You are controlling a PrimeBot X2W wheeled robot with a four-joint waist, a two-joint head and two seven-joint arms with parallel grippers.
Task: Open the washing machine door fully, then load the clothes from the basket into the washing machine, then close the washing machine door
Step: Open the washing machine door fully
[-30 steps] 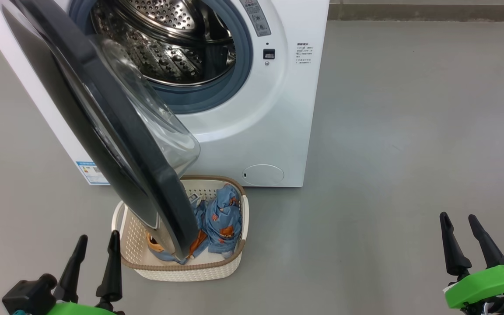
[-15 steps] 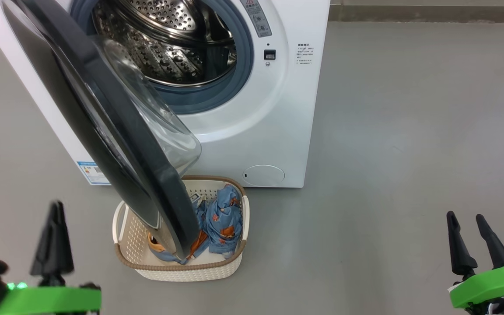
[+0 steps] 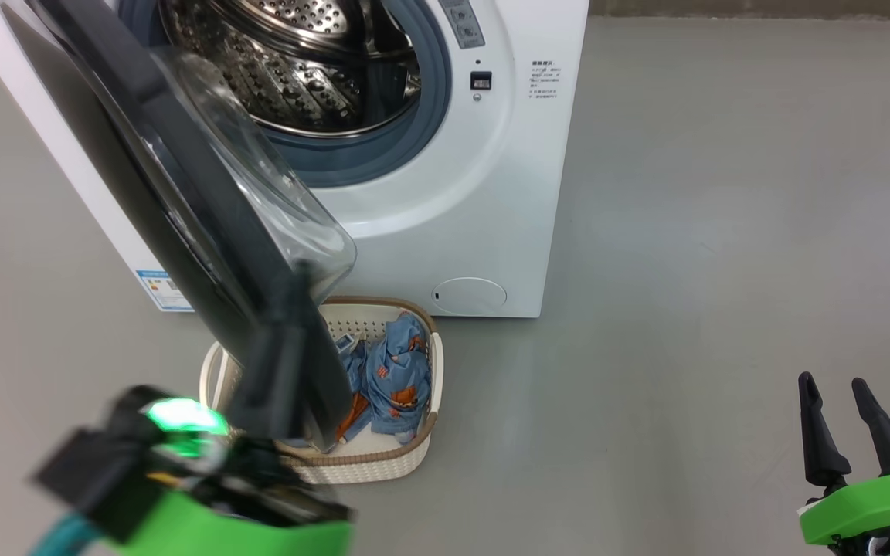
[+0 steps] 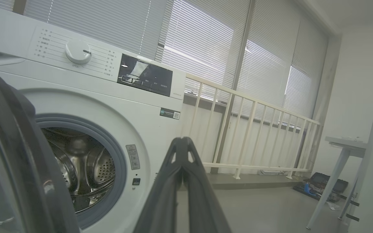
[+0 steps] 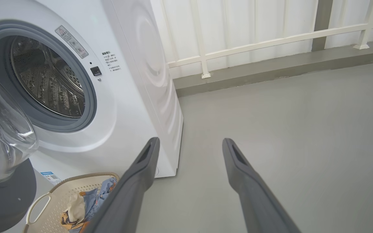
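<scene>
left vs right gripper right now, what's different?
Left gripper is shut, fingers together; right gripper is open, fingers apart. In the head view the left is up by the lower edge of the washing machine door, blurred; the right sits sharp, low over the floor. Both have dark fingers, green mounts, and hold nothing.

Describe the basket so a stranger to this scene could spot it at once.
Find the white washing machine with its round dark door open. On the grey floor before it, partly hidden by the door's edge, sits the basket. Cream perforated sides, a brown rim and blue printed clothes inside set it apart.
</scene>
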